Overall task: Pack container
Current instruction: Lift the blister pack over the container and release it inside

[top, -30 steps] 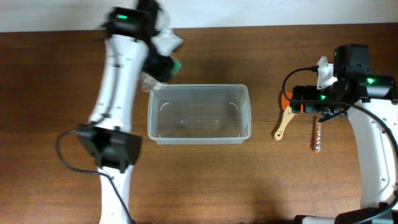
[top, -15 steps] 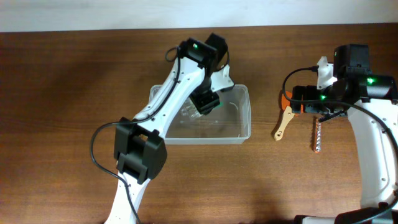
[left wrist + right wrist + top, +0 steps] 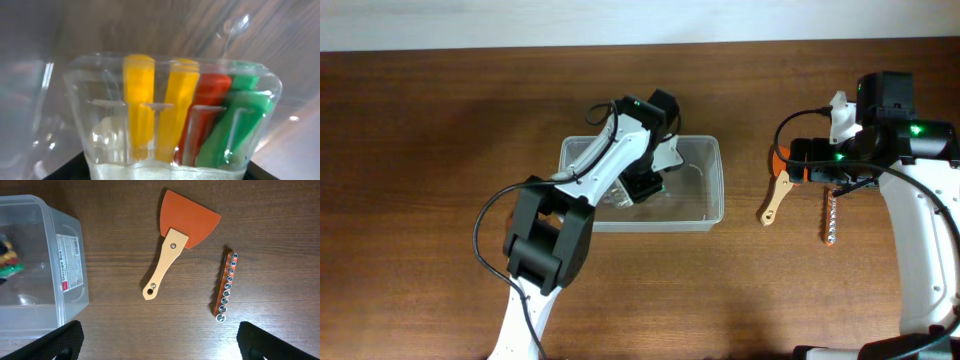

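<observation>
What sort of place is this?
Probably a robotics test bench: two robot arms at a wooden table, the left claw holding a clear pack at a clear container, with a scraper and bit rail nearby.

Note: the container (image 3: 714, 190) is clear, glossy plastic with glare spots. Your table (image 3: 420, 150) shows dark wood grain, low sheen. The scraper (image 3: 172, 250) has a matt orange blade and pale wooden handle. The socket strip (image 3: 226, 287) carries shiny metal. The clear pack (image 3: 170, 125) holds glossy coloured plastic.
</observation>
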Controlling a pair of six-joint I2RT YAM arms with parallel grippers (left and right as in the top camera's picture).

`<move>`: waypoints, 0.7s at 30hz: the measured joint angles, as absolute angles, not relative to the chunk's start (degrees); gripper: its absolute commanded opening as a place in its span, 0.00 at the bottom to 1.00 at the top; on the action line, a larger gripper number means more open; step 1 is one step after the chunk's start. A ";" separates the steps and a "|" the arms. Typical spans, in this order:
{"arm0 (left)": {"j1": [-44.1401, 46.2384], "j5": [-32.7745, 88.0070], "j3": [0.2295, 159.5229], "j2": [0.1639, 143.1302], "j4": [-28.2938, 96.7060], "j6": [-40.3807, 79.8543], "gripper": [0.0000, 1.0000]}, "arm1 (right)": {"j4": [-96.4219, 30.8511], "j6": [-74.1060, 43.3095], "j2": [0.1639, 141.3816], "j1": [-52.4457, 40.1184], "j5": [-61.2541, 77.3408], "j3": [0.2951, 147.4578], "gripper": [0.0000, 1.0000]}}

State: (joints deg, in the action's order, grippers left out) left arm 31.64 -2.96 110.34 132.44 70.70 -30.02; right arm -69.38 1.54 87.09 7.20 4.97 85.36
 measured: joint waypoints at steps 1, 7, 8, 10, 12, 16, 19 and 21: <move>31.64 -3.07 109.36 132.44 70.39 -30.04 0.20 | -69.43 1.52 87.09 7.20 4.97 85.36 0.99; 31.64 -3.44 108.25 132.42 70.02 -30.04 0.61 | -69.41 1.54 87.09 7.20 4.97 85.36 0.99; 31.66 -3.57 108.25 132.42 70.11 -30.04 0.64 | -69.41 1.50 87.09 7.20 4.97 85.36 0.99; 31.66 -4.01 108.20 132.40 70.46 -30.06 0.74 | -69.41 1.50 87.09 7.20 4.97 85.36 0.99; 31.66 -4.51 108.18 132.38 70.67 -30.09 0.78 | -69.41 1.50 87.09 7.20 4.97 85.36 0.99; 31.62 -5.17 108.09 131.66 71.31 -29.63 1.00 | -69.41 1.54 87.09 7.20 4.97 85.36 0.99; 31.29 -6.50 107.87 129.82 71.83 -29.32 0.99 | -69.43 1.52 87.09 7.20 4.97 85.36 0.99; 30.98 -7.79 107.72 127.35 72.62 -29.21 0.99 | -69.43 1.52 87.09 7.20 4.97 85.36 0.99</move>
